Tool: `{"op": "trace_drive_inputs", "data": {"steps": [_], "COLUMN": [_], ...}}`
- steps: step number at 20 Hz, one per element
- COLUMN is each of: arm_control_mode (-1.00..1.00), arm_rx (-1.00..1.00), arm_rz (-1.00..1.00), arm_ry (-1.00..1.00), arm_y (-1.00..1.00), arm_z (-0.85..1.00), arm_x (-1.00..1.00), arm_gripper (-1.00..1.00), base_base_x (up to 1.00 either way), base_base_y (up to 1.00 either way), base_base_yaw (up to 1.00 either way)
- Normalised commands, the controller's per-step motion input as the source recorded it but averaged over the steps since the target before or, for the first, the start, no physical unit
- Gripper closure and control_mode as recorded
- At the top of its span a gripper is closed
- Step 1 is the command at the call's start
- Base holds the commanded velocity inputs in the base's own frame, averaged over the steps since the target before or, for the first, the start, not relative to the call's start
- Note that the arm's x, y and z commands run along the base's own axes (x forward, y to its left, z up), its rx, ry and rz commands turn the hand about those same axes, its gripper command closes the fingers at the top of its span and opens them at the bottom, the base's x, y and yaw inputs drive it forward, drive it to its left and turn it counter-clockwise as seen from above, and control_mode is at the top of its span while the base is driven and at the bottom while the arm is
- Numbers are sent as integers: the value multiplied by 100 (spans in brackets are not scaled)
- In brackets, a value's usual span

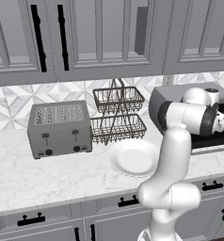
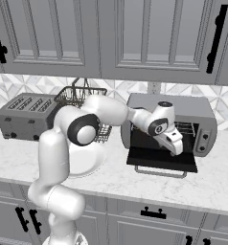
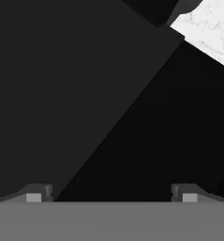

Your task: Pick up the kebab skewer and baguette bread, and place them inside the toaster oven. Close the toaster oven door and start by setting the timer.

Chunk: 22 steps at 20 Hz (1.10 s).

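Your gripper (image 3: 111, 194) hangs just above the toaster oven door (image 2: 161, 158) — dropped flat on the counter so the toaster oven (image 2: 171, 125) gapes — with its jaws spread wide and empty; you cannot tell where the skewer or baguette lie.

- The toaster oven (image 2: 202, 111), right of the frame, is seen as matt grey metal.
- The counter (image 1: 48, 174) is rendered as veined white marble.
- The plate (image 1: 132, 157) looks smooth and glossy.
- The baskets (image 1: 117, 100) are thin dark wire.
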Motion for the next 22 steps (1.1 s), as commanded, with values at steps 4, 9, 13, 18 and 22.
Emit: {"op": "trace_drive_inputs", "data": {"steps": [4, 9, 13, 18, 22], "arm_control_mode": [-100, -100, -100, -100, -100], "arm_rx": [4, 1, -2, 0, 0], "arm_rz": [-7, 1, 13, 18, 26], "arm_ry": [0, -1, 0, 0, 3], "arm_y": [1, 14, 41, 29, 37], "arm_z": [17, 38, 16, 0, -9], "arm_x": [-57, -78, -100, -100, -89], "arm_gripper": [-100, -100, -100, -100, -100], "base_base_x": [0, 0, 0, 0, 0], "base_base_y": [0, 0, 0, 0, 0], "base_base_yaw": [0, 0, 0, 0, 0]}}
